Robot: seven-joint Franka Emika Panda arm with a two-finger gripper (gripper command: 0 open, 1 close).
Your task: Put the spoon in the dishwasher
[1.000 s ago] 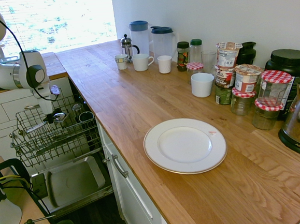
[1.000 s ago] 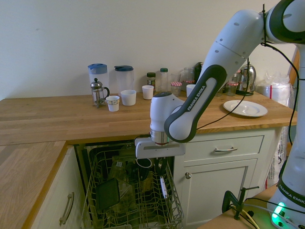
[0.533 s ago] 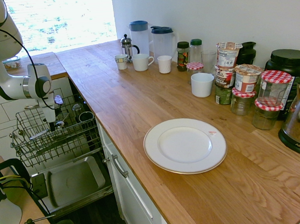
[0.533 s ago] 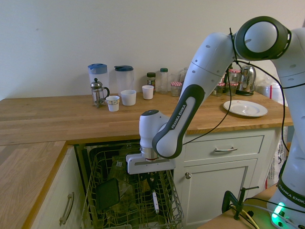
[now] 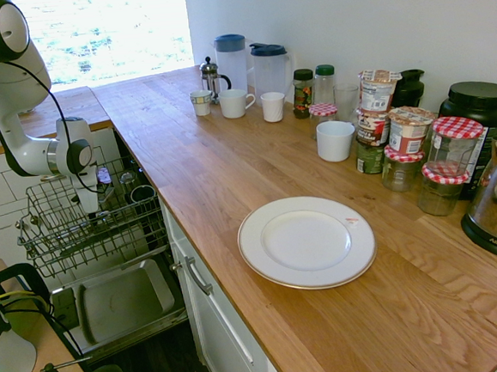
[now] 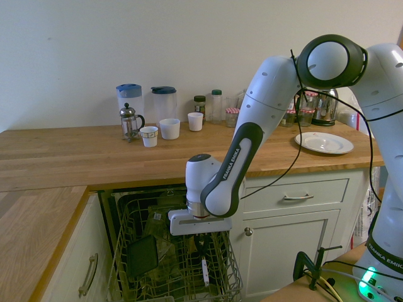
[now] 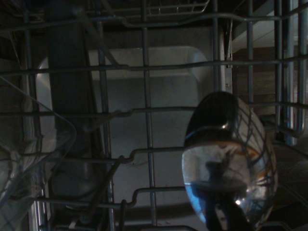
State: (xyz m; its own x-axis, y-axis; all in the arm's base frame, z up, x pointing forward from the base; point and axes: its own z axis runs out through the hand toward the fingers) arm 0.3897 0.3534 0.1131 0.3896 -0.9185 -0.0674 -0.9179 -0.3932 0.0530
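The dishwasher stands open under the counter, with its grey wire rack point(image 5: 63, 239) pulled out over the grey steel door panel point(image 5: 120, 304). My gripper point(image 6: 202, 244) hangs straight down inside the rack point(image 6: 170, 277), shut on the handle of the spoon point(image 6: 206, 272). The spoon points down among the wires. In the wrist view its shiny oval bowl point(image 7: 228, 161) fills the lower right, just above the rack's wires point(image 7: 144, 110) and the door panel below. In the first exterior view the gripper point(image 5: 94, 214) sits low in the rack, and the spoon itself is hard to make out.
A white plate point(image 5: 306, 242) lies on the wooden counter, with jars, mugs, jugs and a kettle along the wall. Cups point(image 5: 141, 193) stand at the rack's back. A dark flat item point(image 6: 142, 255) leans in the rack. White drawers with handles point(image 6: 296, 196) flank the dishwasher.
The arm has moved left and down, lowering the spoon deeper into the rack. The gripper has stayed shut on the spoon throughout.
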